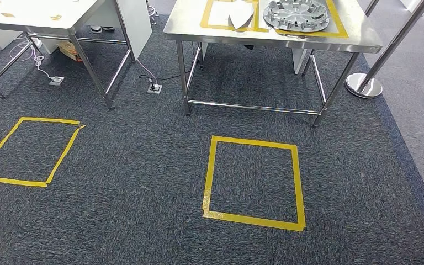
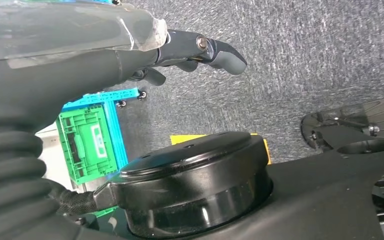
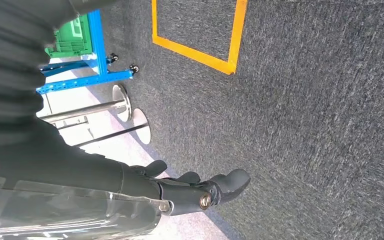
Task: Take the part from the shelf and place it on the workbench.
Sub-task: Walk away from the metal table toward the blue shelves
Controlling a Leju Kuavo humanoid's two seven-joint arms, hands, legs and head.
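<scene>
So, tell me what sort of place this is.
Probably a factory-style test floor: steel workbenches, one carrying a round metal casting, yellow tape squares marking spots on grey carpet, and a blue rack with green crates.

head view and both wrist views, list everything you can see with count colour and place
steel tables: two, silver, far side of the carpet
round metal part: one, grey, on the right table inside yellow tape
flat curved piece: one, pale grey, beside the round part
taped squares: two, yellow, on the carpet
barrier post base: one, chrome, right of the table
floor sockets: two, grey, by the table legs
green crate: one, on a blue wheeled frame
left hand: dark, holds nothing
right hand: dark, holds nothing
</scene>
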